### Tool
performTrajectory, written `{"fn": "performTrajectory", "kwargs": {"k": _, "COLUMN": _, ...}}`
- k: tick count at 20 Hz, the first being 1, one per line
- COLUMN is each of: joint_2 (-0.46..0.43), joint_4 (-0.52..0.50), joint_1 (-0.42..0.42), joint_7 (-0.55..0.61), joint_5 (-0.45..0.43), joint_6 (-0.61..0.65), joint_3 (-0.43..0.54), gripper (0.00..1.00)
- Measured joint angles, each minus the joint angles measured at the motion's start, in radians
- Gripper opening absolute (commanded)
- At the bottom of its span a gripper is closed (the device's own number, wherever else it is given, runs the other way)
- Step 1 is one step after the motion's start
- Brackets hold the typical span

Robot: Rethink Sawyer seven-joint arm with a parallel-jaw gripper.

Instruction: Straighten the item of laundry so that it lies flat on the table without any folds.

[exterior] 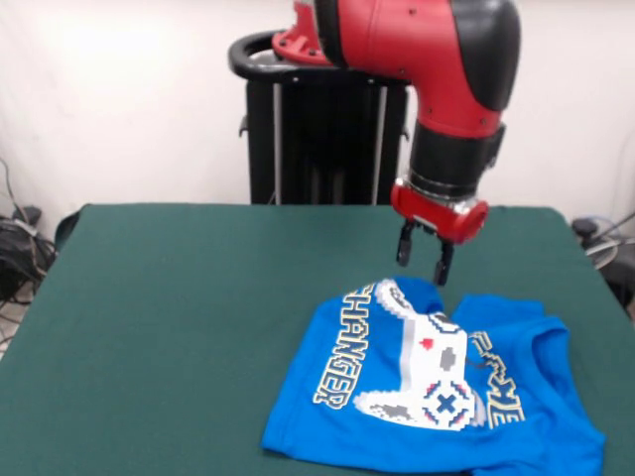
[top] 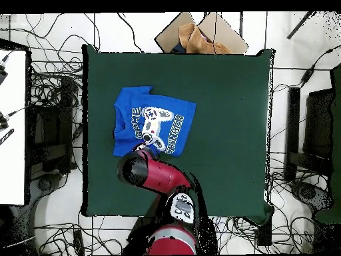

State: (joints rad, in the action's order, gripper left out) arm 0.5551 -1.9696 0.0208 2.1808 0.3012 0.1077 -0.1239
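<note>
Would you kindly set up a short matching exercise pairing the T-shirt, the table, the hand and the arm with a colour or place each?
Things:
1. T-shirt
2. table
3. hand
4. arm

Descriptions:
A. dark green cover
B. red and black
C. bright blue, controller print
D. hangs above the shirt's far edge

Pairs: 1-C, 2-A, 3-D, 4-B

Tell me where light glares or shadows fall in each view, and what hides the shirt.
Front view: the wall behind glows bright at upper left; the gripper hangs open above the shirt, whose near hem runs off the bottom edge. Overhead view: the table is evenly lit with no strong shadow; the arm covers the shirt's near edge and hides the gripper.
</note>
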Motion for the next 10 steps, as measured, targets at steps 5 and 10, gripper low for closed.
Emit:
{"fn": "performTrajectory", "kwargs": {"k": 5, "joint_2": -0.057, "joint_4": 0.001, "joint_1": 0.010, "joint_7": 0.000, "joint_5": 0.025, "joint_6": -0.056, "joint_3": 0.006, "gripper": 1.00}}
{"fn": "performTrajectory", "kwargs": {"k": 10, "joint_2": -0.115, "joint_4": 0.010, "joint_1": 0.022, "joint_7": 0.000, "joint_5": 0.058, "joint_6": -0.087, "joint_3": 0.018, "gripper": 1.00}}
